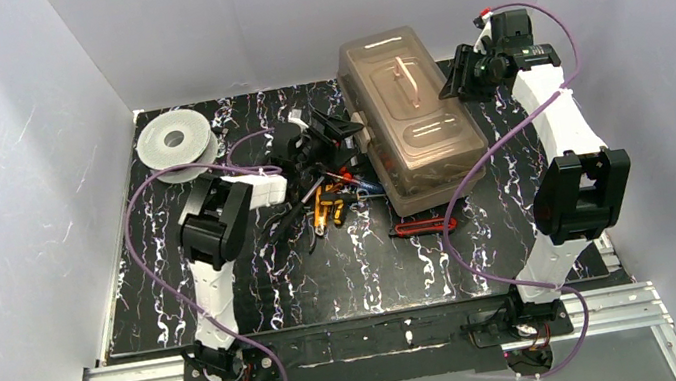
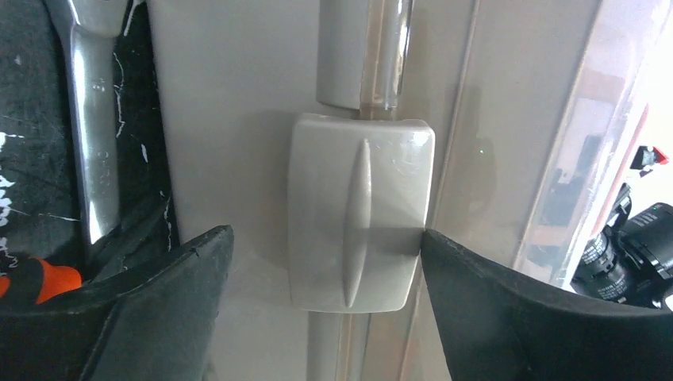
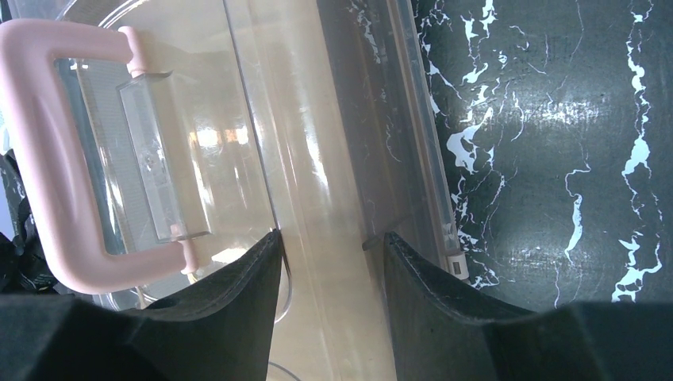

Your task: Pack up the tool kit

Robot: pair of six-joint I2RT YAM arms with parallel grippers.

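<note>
Shows the left pincer (image 2: 327,231) spread wide across the cream latch (image 2: 359,213) on the side of the toolbox (image 1: 416,128), one fingertip touching the latch's edge, the other apart from it. Shows the right pincer (image 3: 329,238) half spread astride the right-hand rim of the translucent lid (image 3: 238,119), beside the pink-cream handle (image 3: 32,159); cannot tell whether clamped or merely flanking. Places the toolbox centre-right on the bench (image 1: 347,280), lid down. Judges packing as far from finished: leaves the wrench (image 2: 95,119), yellow-handled pliers (image 1: 326,207) and a red-handled tool (image 1: 423,226) outside, just beside the box. Finds no brand or label; notes stamped marks on the wrench, too blurred to read.
</note>
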